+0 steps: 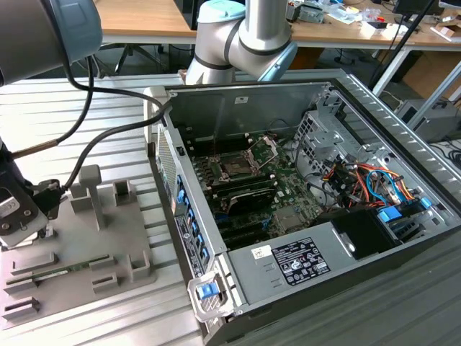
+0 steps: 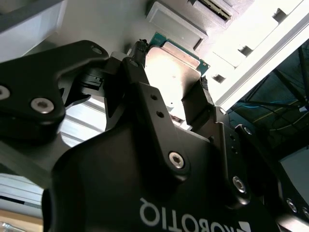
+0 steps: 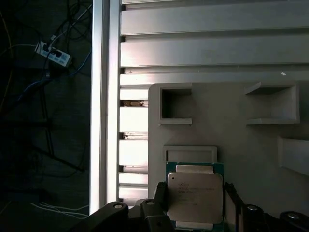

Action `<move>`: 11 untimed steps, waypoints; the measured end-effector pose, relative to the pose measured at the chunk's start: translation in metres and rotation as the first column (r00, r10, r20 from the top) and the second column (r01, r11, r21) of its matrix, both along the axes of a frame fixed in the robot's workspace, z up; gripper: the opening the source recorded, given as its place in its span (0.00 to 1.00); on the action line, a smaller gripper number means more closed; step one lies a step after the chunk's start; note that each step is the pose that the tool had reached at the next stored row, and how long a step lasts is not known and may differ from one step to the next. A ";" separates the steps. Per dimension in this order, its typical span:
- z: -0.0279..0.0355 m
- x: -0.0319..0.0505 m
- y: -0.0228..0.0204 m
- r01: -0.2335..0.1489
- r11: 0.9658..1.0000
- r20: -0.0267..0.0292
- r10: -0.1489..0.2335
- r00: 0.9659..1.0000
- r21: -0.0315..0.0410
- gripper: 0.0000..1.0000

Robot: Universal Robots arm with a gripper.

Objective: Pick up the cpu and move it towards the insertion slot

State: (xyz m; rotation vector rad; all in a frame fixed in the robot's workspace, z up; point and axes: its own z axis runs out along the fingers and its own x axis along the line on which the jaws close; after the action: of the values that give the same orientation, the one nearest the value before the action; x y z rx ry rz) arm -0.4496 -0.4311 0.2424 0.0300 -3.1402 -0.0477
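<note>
You are working over a ribbed aluminium worktop [image 1: 108, 101]. An open computer case [image 1: 288, 267] is lying on it toward the exterior view's right. The arm [image 1: 248, 36] is reaching over from behind the case to the exterior view's left. There a grey tray [image 1: 108, 238] is sitting on the worktop beside the case. Inside the case, the insertion slot [image 1: 236, 167] is showing as a dark square in a silvery frame, with its metal bracket hinged up.

Your end effector [image 1: 18, 213] is hanging over the tray's far left part, well apart from that slot. In both wrist views its black fingers [image 3: 161, 200] are pressing in on two opposite edges of the cpu [image 3: 195, 197], so it is gripping the chip. The cpu is showing a flat silvery-white metal lid with faint print, and a thin green board is peeking out around it. It is hanging in the fingers above the tray, near a shallow square-framed recess [image 3: 190, 153].
</note>
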 end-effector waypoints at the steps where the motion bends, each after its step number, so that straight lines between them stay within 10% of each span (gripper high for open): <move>1: 0.0007 0.0000 0.0000 0.000 1.000 0.000 0.000 1.000 0.000 0.55; 11: 0.0053 0.0000 0.0000 0.000 1.000 0.000 0.000 1.000 0.000 0.55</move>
State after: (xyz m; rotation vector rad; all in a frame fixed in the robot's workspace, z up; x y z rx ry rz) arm -0.4496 -0.4311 0.2478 0.0300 -3.1402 -0.0477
